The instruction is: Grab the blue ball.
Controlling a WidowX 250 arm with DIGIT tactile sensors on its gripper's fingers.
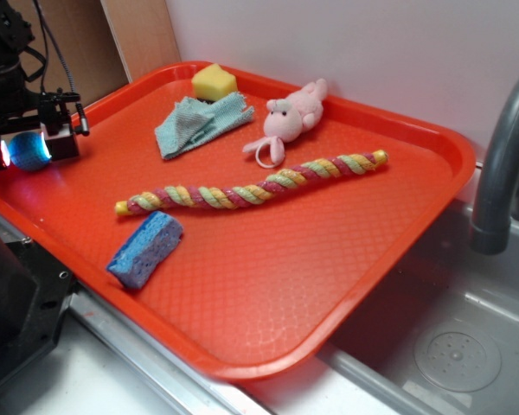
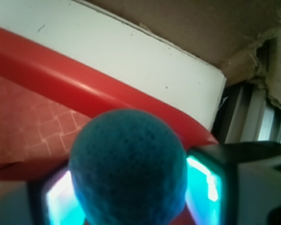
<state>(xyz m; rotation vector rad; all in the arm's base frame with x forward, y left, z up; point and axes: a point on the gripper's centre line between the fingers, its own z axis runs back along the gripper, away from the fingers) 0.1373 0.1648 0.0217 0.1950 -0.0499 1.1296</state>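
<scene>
blue ball (image 2: 127,171) fuzzy knit matt, tray (image 1: 363,259) glossy plastic with waffle-textured floor and smooth rim, blue sponge (image 1: 144,249) porous rough, rope (image 1: 251,185) twisted fibre, pink toy (image 1: 290,117) plush, cloth (image 1: 199,124) woven matt, faucet (image 1: 502,164) smooth grey.

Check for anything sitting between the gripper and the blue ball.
Nothing visible does. The blue ball already sits between the gripper's fingers, which press it from both sides at the tray's left rim. The blue sponge and rope toy lie off to the side.
</scene>
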